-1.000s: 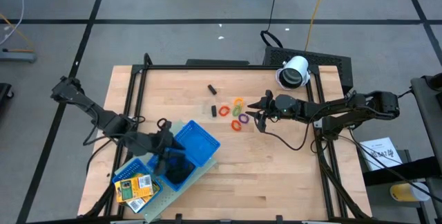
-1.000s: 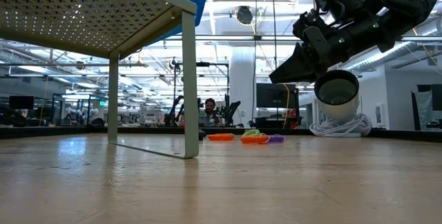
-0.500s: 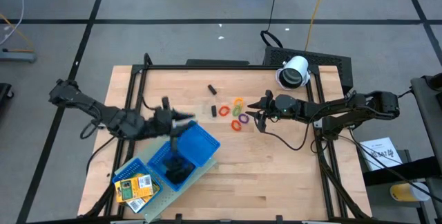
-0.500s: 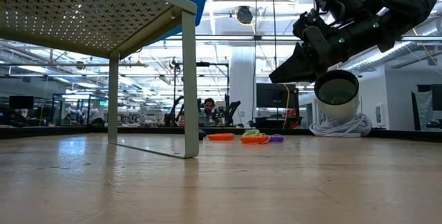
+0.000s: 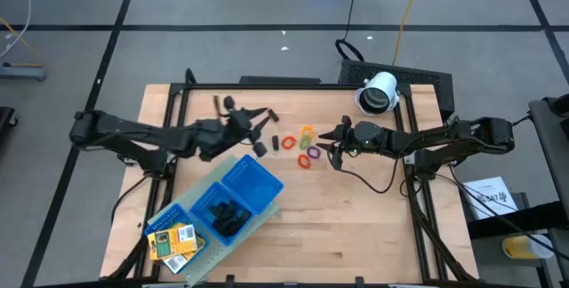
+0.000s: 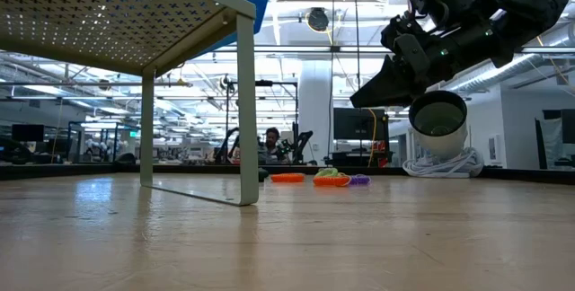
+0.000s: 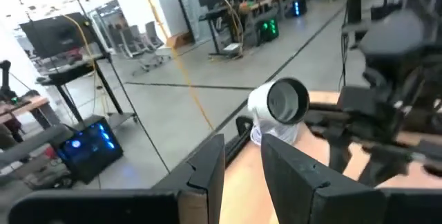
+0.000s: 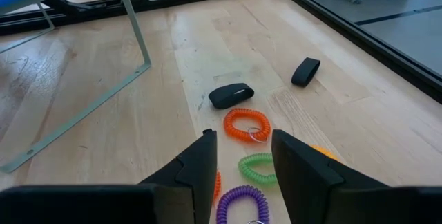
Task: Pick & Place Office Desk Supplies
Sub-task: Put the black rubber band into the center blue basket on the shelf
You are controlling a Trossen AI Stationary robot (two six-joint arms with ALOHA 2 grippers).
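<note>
Nearest edge of the pale wooden tabletop: blue perforated three-compartment tray on a pale perforated metal stand, set at an angle. Two small yellow printed packs in its end compartment, a heap of black clip-like pieces in the middle one; single clips in the heap can't be told apart. Low view shows the stand's perforated underside, part of the blue tray's side and two stand legs joined by a foot bar.

Mid-table: left hand hangs over the boards above the tray, fingers apart and holding nothing; in its wrist view the two fingers stand parted. Just beyond it, a black clip-like piece alone on the wood, another black clip near the rings.

Small coiled rings, red, orange, green, purple, yellow, lie bunched between the two hands. Right wrist view: orange ring, green ring, purple ring partly cut by the frame edge; yellow one mostly hidden behind a finger.

Right hand hovers just beside the rings, fingers released, empty.

Far right corner: white cylindrical device, open end facing the table.

Black metal frame rails border the tabletop. Open bare wood in the near-right half. Beyond: grey floor, cables, workshop benches; a person seated far off in the low view, too small to make out.
</note>
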